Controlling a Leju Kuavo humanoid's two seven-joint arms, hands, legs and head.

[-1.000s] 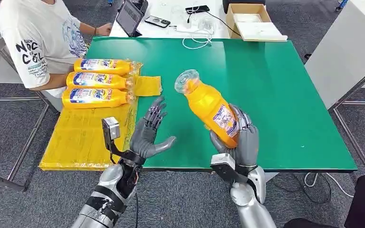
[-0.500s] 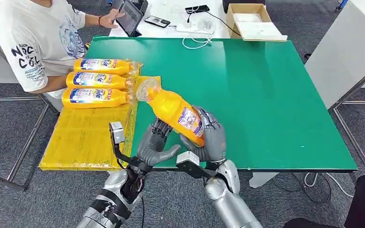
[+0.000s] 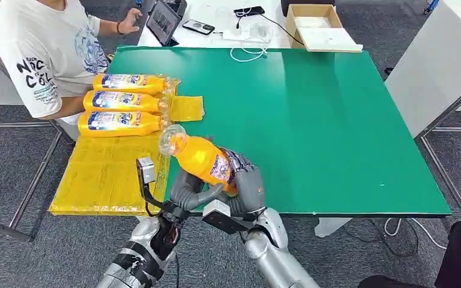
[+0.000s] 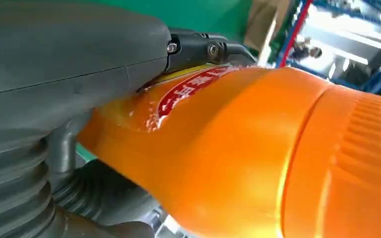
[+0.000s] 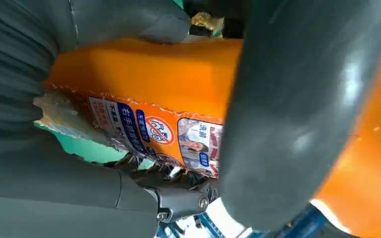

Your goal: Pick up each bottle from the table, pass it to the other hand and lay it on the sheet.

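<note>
An orange bottle (image 3: 201, 157) with a clear cap hangs tilted over the table's near edge, cap end pointing toward the yellow sheet (image 3: 105, 174). My right hand (image 3: 246, 186) grips its labelled lower half. My left hand (image 3: 186, 187) is open beneath it, not yet closed around its body. The left wrist view has the bottle (image 4: 258, 148) pressed against my left hand (image 4: 54, 74). In the right wrist view my right hand (image 5: 297, 114) wraps the bottle (image 5: 144, 84). Three orange bottles (image 3: 123, 102) lie side by side on the far end of the sheet.
The green table (image 3: 324, 120) stretches away to the right of my hands. A person in a white shirt (image 3: 42, 54) sits at the far left beside the sheet, one hand at a tablet (image 3: 163, 21). A cardboard box (image 3: 318, 27) and a phone (image 3: 198, 27) lie beyond the table.
My right hand has carried the bottle left and nearer, tilting its cap toward the sheet. My left hand, still open, is now beneath the bottle.
</note>
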